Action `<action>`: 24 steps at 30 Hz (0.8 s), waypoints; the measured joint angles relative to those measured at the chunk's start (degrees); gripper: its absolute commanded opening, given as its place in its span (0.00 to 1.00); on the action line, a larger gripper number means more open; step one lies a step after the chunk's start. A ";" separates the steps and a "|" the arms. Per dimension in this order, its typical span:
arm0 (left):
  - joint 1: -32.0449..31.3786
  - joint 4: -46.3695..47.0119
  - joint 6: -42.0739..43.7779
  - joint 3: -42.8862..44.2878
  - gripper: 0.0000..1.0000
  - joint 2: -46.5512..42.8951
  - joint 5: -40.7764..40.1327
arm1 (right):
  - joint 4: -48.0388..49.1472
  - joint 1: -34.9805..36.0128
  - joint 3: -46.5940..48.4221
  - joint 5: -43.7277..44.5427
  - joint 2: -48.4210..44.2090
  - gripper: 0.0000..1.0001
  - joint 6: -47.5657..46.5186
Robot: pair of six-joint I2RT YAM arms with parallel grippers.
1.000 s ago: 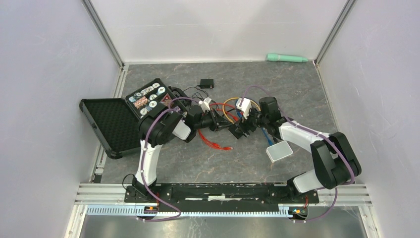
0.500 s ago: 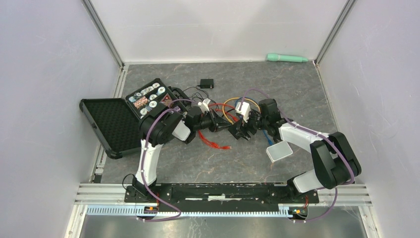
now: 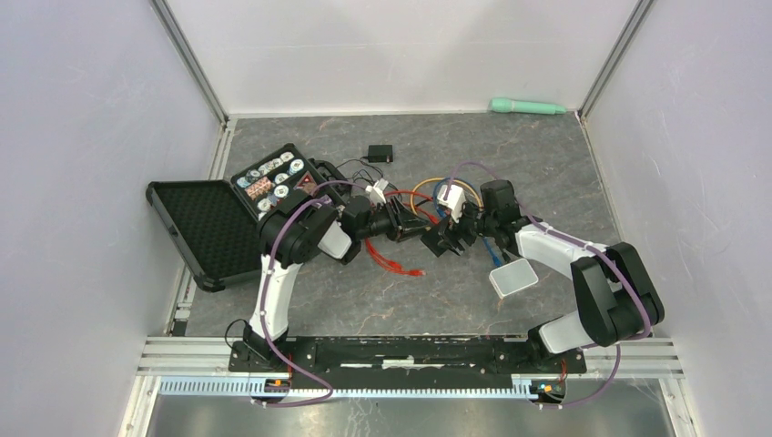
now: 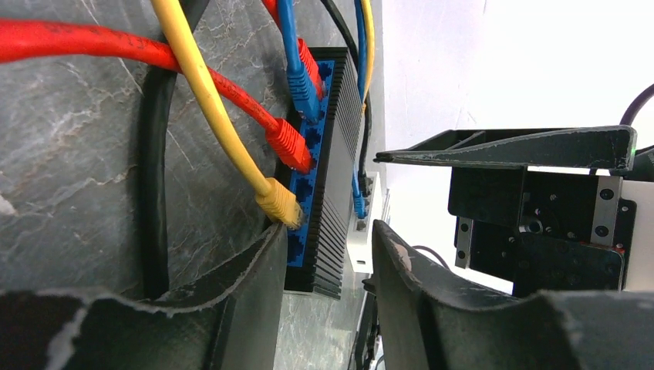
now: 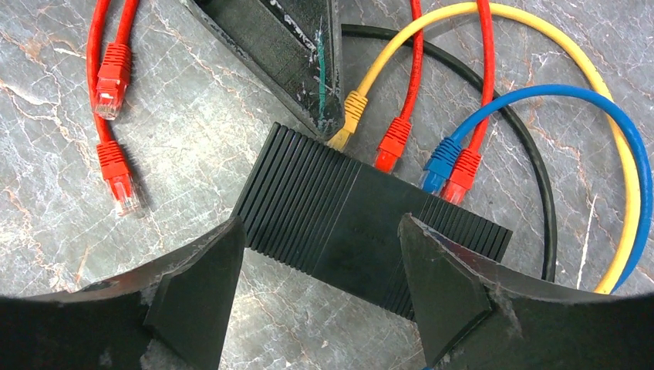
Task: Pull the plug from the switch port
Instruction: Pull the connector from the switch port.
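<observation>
To do this well I want my right gripper [image 5: 320,223] pinning the network switch [image 5: 362,223] flat on the counter [image 5: 193,139]. My left gripper [image 4: 328,231] should then take one plug by its boot and draw it straight out along the port's line, not sideways, pressing the latch tab first if I can reach it. The right jaws are apart, one near an end of the switch's ribbed body, the other over its top face, holding nothing; I cannot tell whether they touch it. The left jaws are apart too, at the end of the switch, with one finger [image 5: 305,62] tipped just beside the yellow plug [image 5: 353,104], so I judge that one my target. Closing on the cord rather than the boot risks slipping or dragging the whole switch.

The switch is a black finned box with a blue port face, lying near the middle of the counter between my arms. Four plugs sit in it in a row: yellow, red, blue, red. A loose red patch cable [image 5: 114,77] lies apart, unplugged
</observation>
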 measured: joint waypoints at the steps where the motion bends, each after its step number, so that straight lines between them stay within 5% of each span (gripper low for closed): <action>1: 0.00 0.00 0.00 0.13 0.53 0.02 0.00 | 0.00 -0.02 0.00 -0.02 0.00 0.80 0.00; 10: -0.02 -2.56 0.39 0.63 0.54 -0.63 -0.70 | 0.00 -1.20 0.00 -0.37 0.00 0.80 0.17; 24: -0.28 -20.76 7.91 2.54 0.56 -6.95 -6.60 | -0.37 -4.46 0.00 -0.46 -0.04 0.79 0.22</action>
